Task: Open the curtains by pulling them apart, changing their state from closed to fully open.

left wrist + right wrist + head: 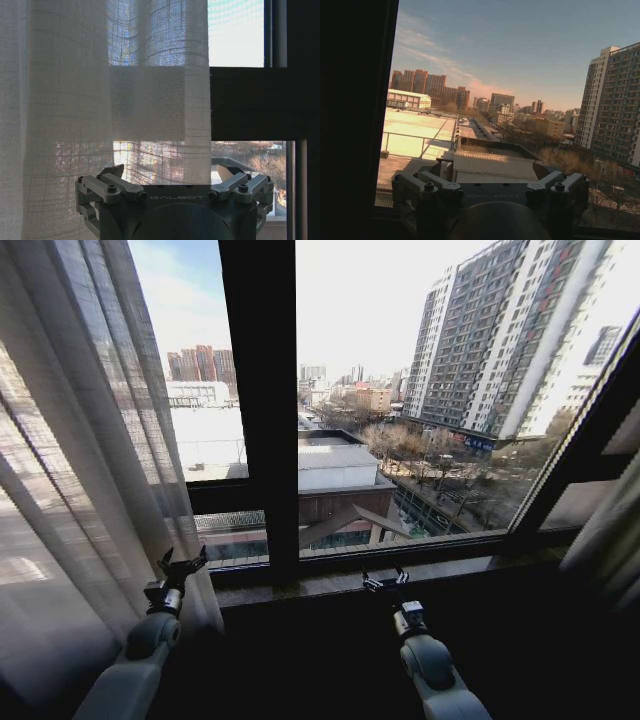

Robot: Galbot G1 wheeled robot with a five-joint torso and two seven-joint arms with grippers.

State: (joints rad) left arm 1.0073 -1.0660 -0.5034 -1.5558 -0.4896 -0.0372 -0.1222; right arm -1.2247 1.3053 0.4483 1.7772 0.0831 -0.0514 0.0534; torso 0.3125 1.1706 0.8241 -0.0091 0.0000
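Pincers come first, nearest you: your left pincer [183, 566] is raised at the lower left, fingers spread wide with nothing between them, right at the inner edge of the left curtain [80, 440]. In the left wrist view that pincer [170, 176] has its two fingers splayed to either side, and the sheer pleated curtain [100, 100] hangs just beyond them, its free edge falling between the fingertips; you cannot tell whether the fabric touches them. Your right pincer [386, 580] is held up near the middle of the window sill [330, 585], well apart from either panel, also open and holding nothing; its wrist view shows the spread pincer [490, 180] facing plain glass and the city outside. Farther off, the black window frame [258, 390] stands bare in the centre. The left curtain is gathered at the left side, and the right curtain [610, 540] is bunched at the far right edge.
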